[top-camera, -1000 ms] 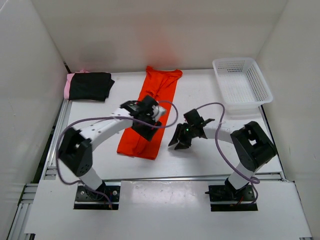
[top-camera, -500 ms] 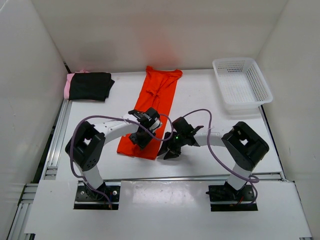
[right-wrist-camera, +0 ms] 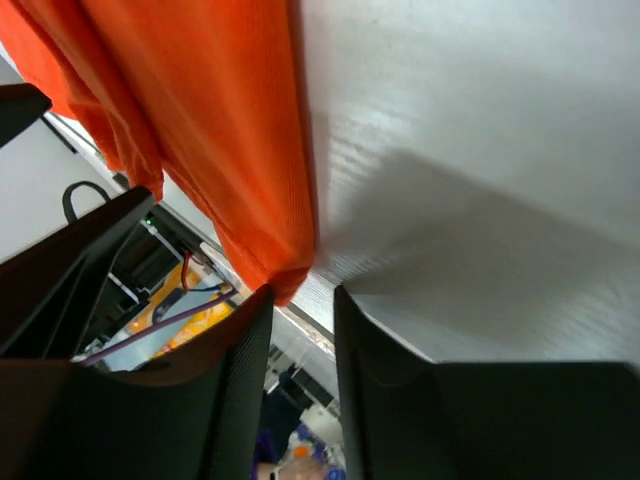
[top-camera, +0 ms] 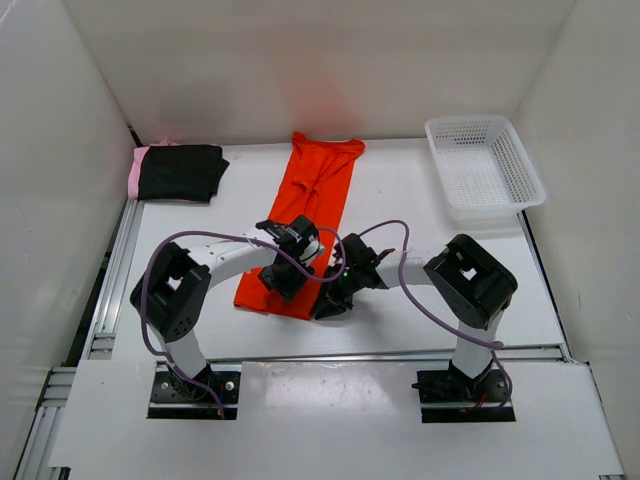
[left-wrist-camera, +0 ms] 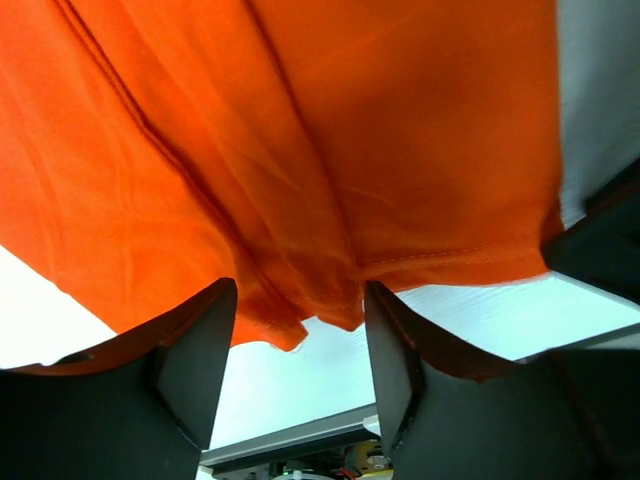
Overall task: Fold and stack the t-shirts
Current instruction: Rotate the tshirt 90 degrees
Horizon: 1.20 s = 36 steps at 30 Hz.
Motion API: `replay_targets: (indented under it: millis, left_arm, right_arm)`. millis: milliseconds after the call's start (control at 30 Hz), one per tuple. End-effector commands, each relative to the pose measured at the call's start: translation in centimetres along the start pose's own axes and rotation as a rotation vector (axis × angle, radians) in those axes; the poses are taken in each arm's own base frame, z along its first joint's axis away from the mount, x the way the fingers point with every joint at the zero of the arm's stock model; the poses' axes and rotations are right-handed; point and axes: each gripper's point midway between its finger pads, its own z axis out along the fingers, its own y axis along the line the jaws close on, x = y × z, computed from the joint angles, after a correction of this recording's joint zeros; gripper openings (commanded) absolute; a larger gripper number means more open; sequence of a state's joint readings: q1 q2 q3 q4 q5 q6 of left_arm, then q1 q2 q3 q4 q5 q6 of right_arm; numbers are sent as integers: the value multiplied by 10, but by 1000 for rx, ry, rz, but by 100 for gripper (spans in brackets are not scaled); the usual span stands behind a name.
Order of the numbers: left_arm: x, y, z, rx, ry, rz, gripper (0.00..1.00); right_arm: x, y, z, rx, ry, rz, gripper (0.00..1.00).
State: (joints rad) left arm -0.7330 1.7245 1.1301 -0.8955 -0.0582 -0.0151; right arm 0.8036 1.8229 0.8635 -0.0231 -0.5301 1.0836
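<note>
My left gripper [top-camera: 285, 275] hovers part open and my right gripper [top-camera: 330, 300] is closing, nearly shut, holding nothing, at the 6 o'clock hem of the bright orange-red soft fabric t-shirt [top-camera: 318, 190], a long strip running toward 12 o'clock; next, I judge, pinch both corners and fold them away.

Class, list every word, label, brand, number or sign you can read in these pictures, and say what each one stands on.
None: no view shows any readable text.
The orange-red t-shirt, black t-shirt, pink t-shirt and white basket are all plain, with no print or label visible.
</note>
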Motion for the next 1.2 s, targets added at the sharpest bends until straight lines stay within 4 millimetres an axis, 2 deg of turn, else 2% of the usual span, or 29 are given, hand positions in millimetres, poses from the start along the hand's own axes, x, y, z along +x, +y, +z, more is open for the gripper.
replay_targets:
  millis: [0,100,200,333,433,467,567,700,900,1067,1167]
  left_arm:
    - [-23,-11,-12,51,-82,22,66]
    - [-25,-11,-11,51,-82,22,66]
    - [-23,-11,-6,51,-62,22,62]
    - [-16,-13,7,59,-14,24,53]
    - [-14,-9,11,33,1,24,31]
    - [-14,-6,11,32,1,15,20]
    - [-12,-5,9,43,-3,5,10]
    - [-16,8,0,9,-38,-18,10]
    - [1,27,0,-16,14,-72,10]
    - [15,31,5,10,64,-105,10]
    - [21,28,6,21,92,-105,14]
  right_arm:
    - [3,-12,13,48,28,28,29]
    - [2,-11,15,45,37,29,16]
    - [2,-10,15,45,37,39,8]
    - [1,-14,14,50,34,51,4]
    - [0,-17,10,55,32,62,3]
    - [2,-21,11,61,36,68,3]
    - [-1,-22,9,59,30,74,3]
    - [1,-28,10,77,29,75,1]
    - [1,-36,6,100,28,78,0]
    - [2,-35,2,107,22,68,0]
    - [2,-38,2,119,18,62,0]
